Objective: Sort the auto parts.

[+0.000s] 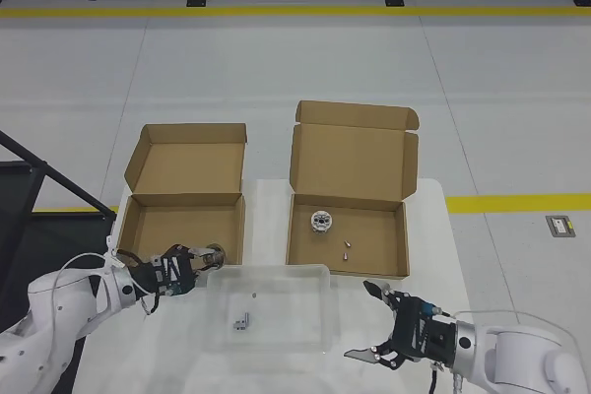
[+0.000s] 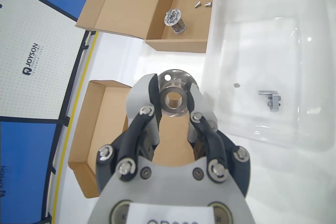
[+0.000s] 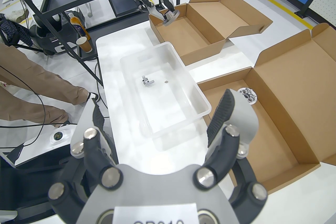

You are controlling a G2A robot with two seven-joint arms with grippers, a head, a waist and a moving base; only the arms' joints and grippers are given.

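My left gripper is shut on a round metal flanged hub, held over the near corner of the left cardboard box. The right cardboard box holds a metal bearing part and two small bolts. A clear plastic tray in front of the boxes holds a small metal bracket. My right gripper stands open above the table, to the right of the tray, with nothing between its fingers.
The boxes' lids stand open toward the far side. The white table ends just right of the right box. A black frame stand sits left of the table. A paper cup and a bottle stand beyond the left end.
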